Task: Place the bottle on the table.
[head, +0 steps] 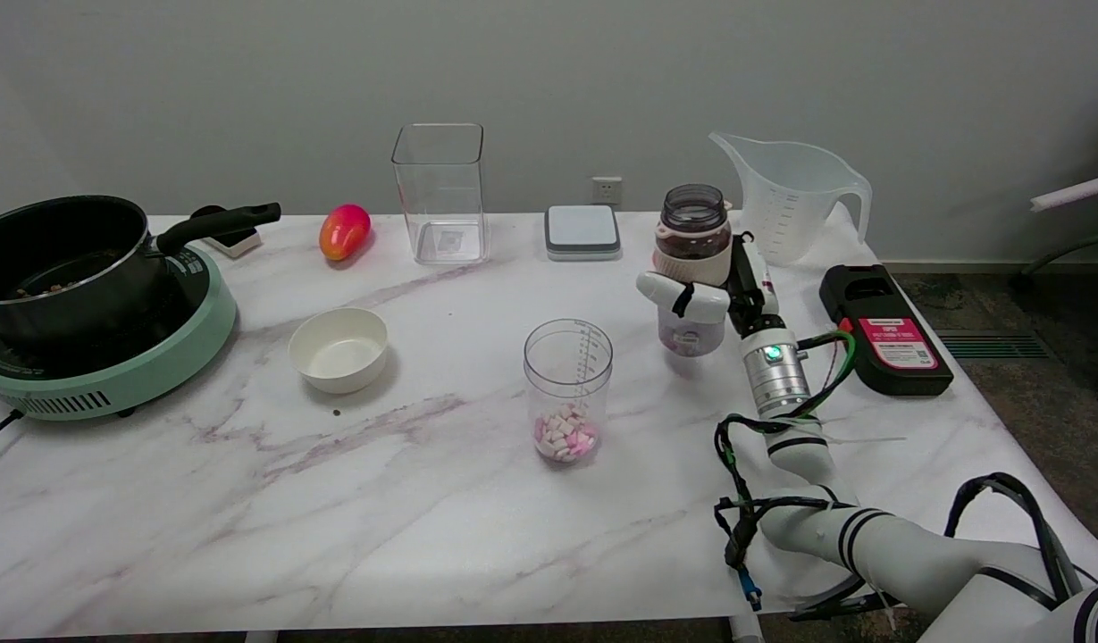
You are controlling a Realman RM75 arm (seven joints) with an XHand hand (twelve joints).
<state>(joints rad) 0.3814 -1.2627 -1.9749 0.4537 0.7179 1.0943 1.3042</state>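
A black pot (62, 259) sits on a green cooker (111, 362) far left of the measuring cup (568, 393). A white bowl (339, 348) lies left of that cup; a red-orange mango (344, 231) and a clear square container (440, 192) stand behind it. Pink and white pieces lie in the cup's bottom. Just right of the cup, the right hand (705, 290) grips the bottle (691, 268), fingers wrapped round its middle; the upright bottle's base looks at or just above the table (245, 518). Further right are a plastic jug (794, 196) and a black device (884, 330).
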